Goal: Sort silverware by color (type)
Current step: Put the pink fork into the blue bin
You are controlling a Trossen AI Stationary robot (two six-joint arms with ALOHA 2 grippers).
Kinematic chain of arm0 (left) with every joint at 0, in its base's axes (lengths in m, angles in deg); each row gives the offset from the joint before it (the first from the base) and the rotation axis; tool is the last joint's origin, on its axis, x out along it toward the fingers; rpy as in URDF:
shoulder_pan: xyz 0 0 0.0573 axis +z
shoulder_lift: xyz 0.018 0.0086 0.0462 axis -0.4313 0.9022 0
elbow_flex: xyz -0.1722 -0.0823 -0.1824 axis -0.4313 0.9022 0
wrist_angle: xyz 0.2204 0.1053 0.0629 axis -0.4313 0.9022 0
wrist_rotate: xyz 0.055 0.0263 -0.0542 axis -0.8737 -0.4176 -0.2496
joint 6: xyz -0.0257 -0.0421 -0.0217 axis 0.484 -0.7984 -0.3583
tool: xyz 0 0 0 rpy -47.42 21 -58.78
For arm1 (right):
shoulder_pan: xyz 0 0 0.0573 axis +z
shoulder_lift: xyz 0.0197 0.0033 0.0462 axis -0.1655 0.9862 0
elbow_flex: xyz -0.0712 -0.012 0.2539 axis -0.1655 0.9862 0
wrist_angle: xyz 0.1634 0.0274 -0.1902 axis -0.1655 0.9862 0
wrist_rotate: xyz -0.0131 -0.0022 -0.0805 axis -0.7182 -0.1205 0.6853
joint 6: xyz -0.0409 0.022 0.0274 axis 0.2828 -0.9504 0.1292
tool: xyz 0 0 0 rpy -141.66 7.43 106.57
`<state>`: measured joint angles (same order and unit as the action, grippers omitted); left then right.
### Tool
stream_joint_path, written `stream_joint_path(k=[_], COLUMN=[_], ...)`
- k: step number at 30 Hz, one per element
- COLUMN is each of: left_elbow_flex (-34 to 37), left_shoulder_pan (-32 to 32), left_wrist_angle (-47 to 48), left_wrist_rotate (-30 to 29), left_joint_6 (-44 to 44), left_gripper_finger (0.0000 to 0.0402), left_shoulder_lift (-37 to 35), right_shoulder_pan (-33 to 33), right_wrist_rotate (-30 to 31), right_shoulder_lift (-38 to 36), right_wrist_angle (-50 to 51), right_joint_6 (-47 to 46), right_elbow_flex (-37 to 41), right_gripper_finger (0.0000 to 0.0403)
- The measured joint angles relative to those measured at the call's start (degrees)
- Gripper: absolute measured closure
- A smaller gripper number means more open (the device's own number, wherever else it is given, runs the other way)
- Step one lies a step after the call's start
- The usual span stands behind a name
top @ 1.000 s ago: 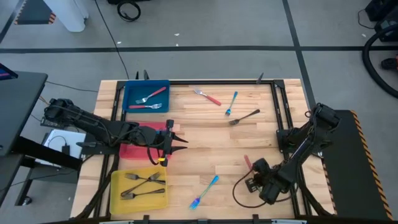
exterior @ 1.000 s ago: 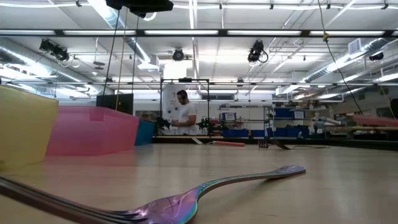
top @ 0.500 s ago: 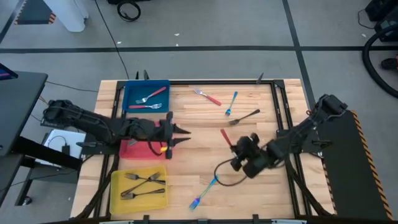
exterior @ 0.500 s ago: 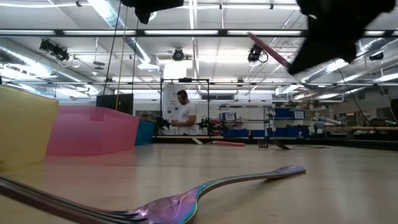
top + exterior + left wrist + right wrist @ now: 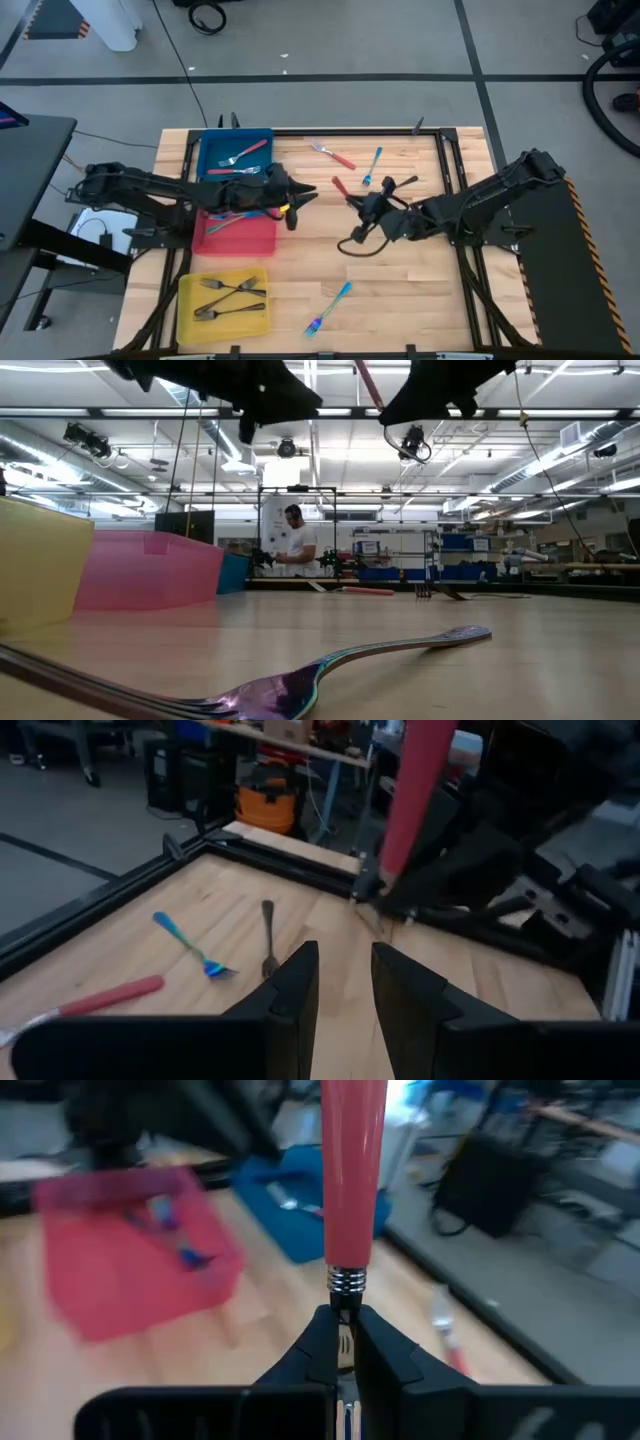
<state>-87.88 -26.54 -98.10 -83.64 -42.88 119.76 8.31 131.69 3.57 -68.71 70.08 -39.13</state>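
My right gripper (image 5: pixel 352 200) hovers over the table's middle, shut on a red-handled utensil (image 5: pixel 339 186) whose handle points at my left gripper (image 5: pixel 302 196). That gripper is open and stands above the table beside the blue tray (image 5: pixel 236 155) and red tray (image 5: pixel 240 235). In the left wrist view the red handle (image 5: pixel 418 790) rises just ahead of my open fingers. Lying flat on the wood are a red-handled fork (image 5: pixel 333 155), a blue fork (image 5: pixel 372 166), a dark grey fork (image 5: pixel 400 186) and a blue iridescent fork (image 5: pixel 330 307). My right gripper pinches the utensil between its two fingers on the metal neck (image 5: pixel 342 1342), just behind the handle's ringed collar. The red handle (image 5: pixel 353 1170) sticks out ahead of the fingertips, toward the table's left. The utensil is lifted clear of the table.
The blue tray holds red-handled forks (image 5: pixel 243 155), the red tray holds utensils, and the yellow tray (image 5: pixel 190 300) holds grey forks (image 5: pixel 228 295). A black frame (image 5: pixel 452 180) borders the table. A fork (image 5: pixel 330 670) lies close to the low camera. A person stands far behind.
My right gripper has risen from the table's near right part and travelled toward the far edge and left to the middle, carrying the red-handled utensil lifted clear. My left gripper has moved from over the red tray toward the far edge and slightly right, meeting it.
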Motion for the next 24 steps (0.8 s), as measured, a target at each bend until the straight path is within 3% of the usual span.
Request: stream_joint_path(k=[4, 12, 24], left_elbow_flex=[-0.01, -0.42, -3.18], left_shoulder_pan=[0.87, 1.09, 2.46], left_wrist_angle=[-7.08, -19.54, -20.11], left_wrist_rotate=[0.00, -0.04, -0.66], left_joint_6=[-0.50, -2.66, -3.13], left_gripper_finger=[0.0306, 0.0306, 0.0306], left_shoulder_lift=[4.10, 10.09, 14.21], right_shoulder_pan=[-1.59, -3.46, -3.82], right_wrist_rotate=[4.87, 5.78, 3.90], right_shoulder_lift=[0.02, 3.82, 9.49], right_wrist_angle=[-0.04, -1.55, -7.19], right_joint_6=[-0.42, -1.67, -2.34], right_elbow_flex=[0.00, -0.03, -0.03], right_gripper_finger=[0.0381, 0.0381, 0.0381])
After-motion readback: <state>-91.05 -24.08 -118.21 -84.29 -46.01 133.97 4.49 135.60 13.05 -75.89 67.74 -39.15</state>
